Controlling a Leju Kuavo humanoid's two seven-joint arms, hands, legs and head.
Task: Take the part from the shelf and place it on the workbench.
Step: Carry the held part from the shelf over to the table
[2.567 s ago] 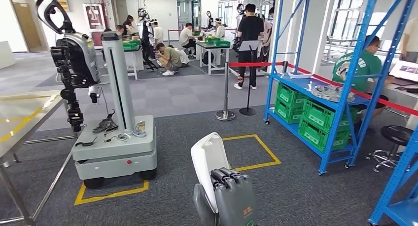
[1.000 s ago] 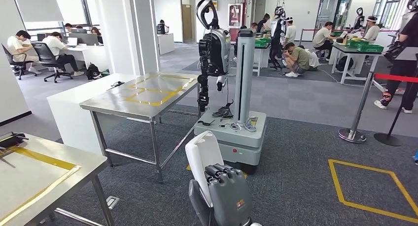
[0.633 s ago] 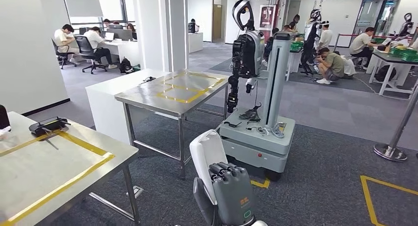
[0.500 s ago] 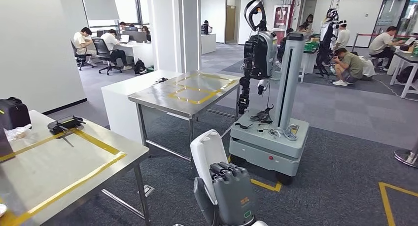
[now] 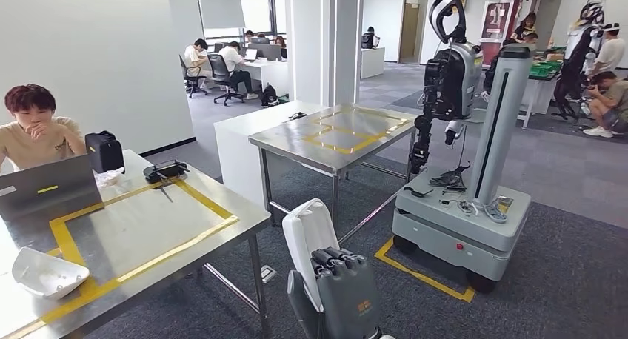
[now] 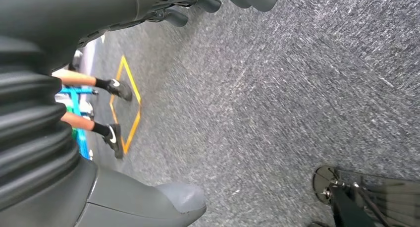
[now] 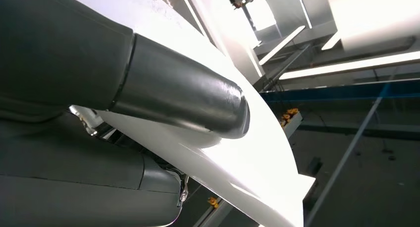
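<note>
the right hand [image 5: 342,287] is low in the middle and grips a white part [image 5: 307,235], which stands up tall out of its fingers. the left hand [image 6: 64,63] hangs over the grey floor [image 6: 277,98] with nothing in it, fingers apart. the counter [image 5: 148,228] with yellow tape is on the left, near the part. another white part [image 5: 44,274] lies on it.

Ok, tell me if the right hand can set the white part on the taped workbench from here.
Probably not yet. The right hand grips the white part upright near the body, and the taped workbench stands off to the left across bare carpet; nothing blocks the way.
</note>
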